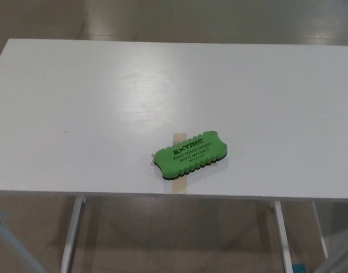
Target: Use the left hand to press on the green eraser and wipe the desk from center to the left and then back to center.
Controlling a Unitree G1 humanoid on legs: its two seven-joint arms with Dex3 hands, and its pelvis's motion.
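Green eraser point(189, 155) is the thing nearest to us; it lies flat on the white desk point(94, 102), close to the front edge and about in the middle of the desk from side to side, with its printed black letters facing up and its long side turned a little, the right end further from us than the left; under it we see a strip of tan tape point(179, 185) that runs from the front edge toward the back, and the eraser covers the middle of this strip; below the edge we see only the metal legs point(71, 227) of the desk and the floor; neither the left hand nor the right hand is in the picture, so we cannot tell if their fingers are wide, narrow or holding something; this position of the eraser at the center fits two stages equally, a wipe to the left that is to come, or a wipe that is finished and returned to center, and we cannot decide between them; if a press does come, we judge some risks; the eraser is so near the front edge that a push not straight to the left could slide it over the edge; a press on one end could make it turn instead of glide; further from us the desk is bare and reflects the light, so a weak press may let the hand slip over the eraser.
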